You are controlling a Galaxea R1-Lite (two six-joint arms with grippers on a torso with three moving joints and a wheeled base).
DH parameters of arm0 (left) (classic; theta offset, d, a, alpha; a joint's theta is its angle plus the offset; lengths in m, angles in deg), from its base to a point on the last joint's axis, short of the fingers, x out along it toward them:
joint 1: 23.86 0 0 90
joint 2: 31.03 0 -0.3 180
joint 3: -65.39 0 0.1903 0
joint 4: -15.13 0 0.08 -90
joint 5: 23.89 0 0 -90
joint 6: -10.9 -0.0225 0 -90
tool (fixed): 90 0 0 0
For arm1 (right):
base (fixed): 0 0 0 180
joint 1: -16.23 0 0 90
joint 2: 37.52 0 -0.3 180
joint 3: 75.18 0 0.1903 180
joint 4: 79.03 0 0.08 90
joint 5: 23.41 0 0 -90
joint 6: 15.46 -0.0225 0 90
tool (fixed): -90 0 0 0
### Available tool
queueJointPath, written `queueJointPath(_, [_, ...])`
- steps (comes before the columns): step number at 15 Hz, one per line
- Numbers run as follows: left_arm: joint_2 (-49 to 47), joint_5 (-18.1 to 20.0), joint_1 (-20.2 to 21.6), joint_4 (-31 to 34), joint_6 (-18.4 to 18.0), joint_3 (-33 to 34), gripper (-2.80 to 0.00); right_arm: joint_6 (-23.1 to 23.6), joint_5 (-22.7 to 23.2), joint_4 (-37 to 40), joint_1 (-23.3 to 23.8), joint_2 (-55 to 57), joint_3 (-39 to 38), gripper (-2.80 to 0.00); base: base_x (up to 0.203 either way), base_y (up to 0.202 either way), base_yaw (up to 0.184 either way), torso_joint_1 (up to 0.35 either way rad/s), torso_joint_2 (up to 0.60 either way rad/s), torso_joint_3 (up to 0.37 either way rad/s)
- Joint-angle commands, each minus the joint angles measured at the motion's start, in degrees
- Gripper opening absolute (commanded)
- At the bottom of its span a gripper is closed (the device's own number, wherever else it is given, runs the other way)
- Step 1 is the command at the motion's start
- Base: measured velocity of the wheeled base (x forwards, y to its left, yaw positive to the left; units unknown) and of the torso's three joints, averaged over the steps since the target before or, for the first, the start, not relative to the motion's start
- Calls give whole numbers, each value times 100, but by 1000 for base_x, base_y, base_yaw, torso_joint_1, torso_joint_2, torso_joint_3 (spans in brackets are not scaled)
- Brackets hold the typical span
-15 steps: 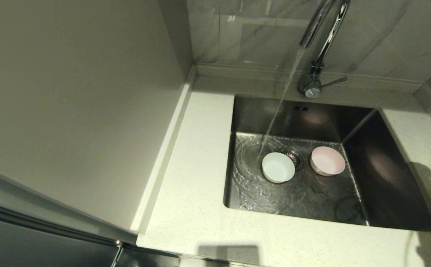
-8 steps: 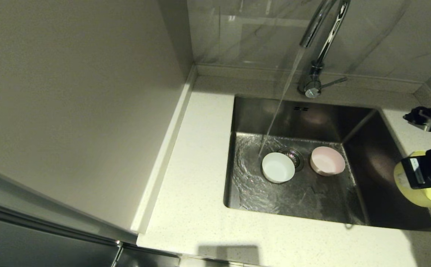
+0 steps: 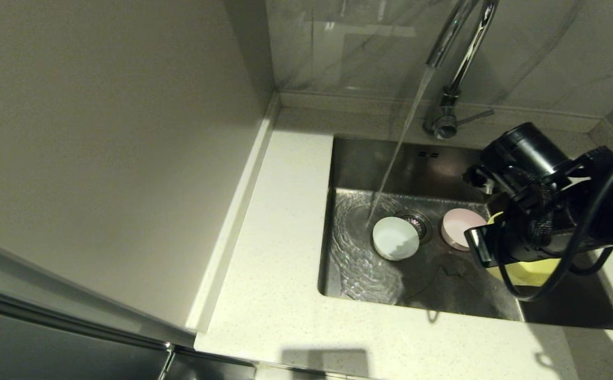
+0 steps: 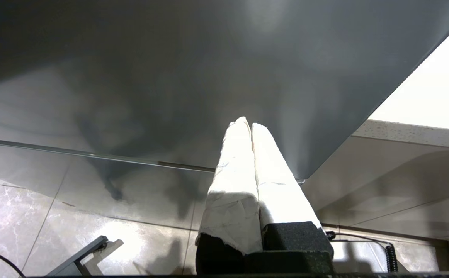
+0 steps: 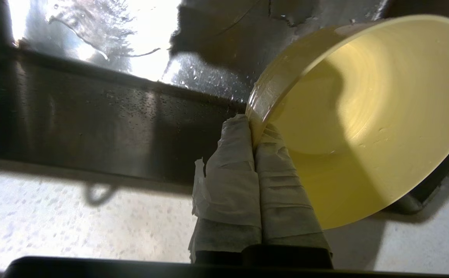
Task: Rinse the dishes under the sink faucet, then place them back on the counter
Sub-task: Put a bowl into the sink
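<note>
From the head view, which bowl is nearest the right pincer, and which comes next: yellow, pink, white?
1. Yellow bowl: clamped by its rim in the right pincer, over the sink's right side.
2. Pink bowl: on the sink floor, right of the drain.
3. White bowl: left of the drain, by the stream.

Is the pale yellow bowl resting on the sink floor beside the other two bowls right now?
No, the right hand pinches the yellow bowl by its rim, tilted above the sink.
</note>
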Motion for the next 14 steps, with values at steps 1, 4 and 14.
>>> queueJointPath(1, [9, -3, 0, -4, 0, 0, -280, 42, -26, 18, -43, 684, 98, -280, 0, 0, 0, 0, 0, 0])
queueJointPath(4, [9, -3, 0, -4, 0, 0, -280, 81, -20, -263, 9, 1244, 126, -280, 0, 0, 0, 0, 0, 0])
queueJointPath(14, [9, -3, 0, -4, 0, 0, -280, 1178, 122, -3021, 1053, 2724, 181, -280, 0, 0, 0, 0, 0, 0])
